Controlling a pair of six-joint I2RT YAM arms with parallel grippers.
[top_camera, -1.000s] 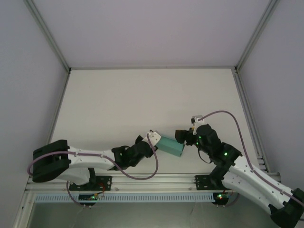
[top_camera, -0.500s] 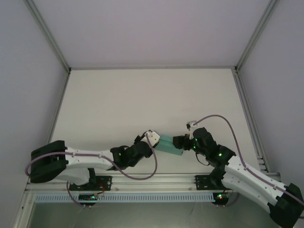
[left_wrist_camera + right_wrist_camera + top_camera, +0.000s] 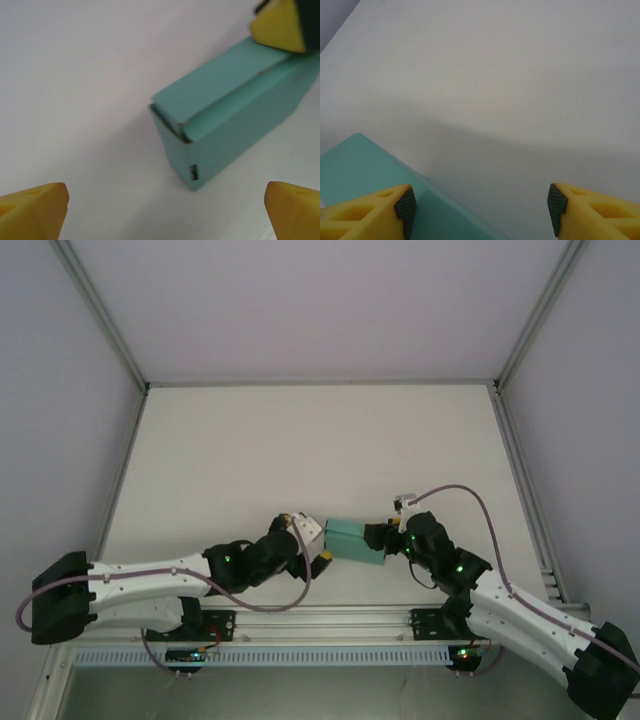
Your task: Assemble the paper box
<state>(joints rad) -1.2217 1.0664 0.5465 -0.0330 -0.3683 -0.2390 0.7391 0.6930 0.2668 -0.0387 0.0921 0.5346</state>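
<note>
the paper box (image 3: 355, 541) sits folded up as a low teal-green block close to the near edge of the counter (image 3: 300, 440), a little right of the middle, lying flat between the two arms. in the left wrist view the end of the box (image 3: 235, 110) that faces the camera shows a slight gap along the corner seam and a small slot, so i judge that end tucked but not pressed fully home. card this thin should be light, will likely skid on the smooth counter, and may dent if squeezed across its hollow faces. the better hold is probably over the short ends or along the folded edges, where the walls brace each other. the left fingers (image 3: 35, 207) are spread wide and apart from the box, with bare counter between. the right fingers (image 3: 590, 207) are parted too, not clamped. one tip lies at the box's far corner and the other hangs over bare counter.
</note>
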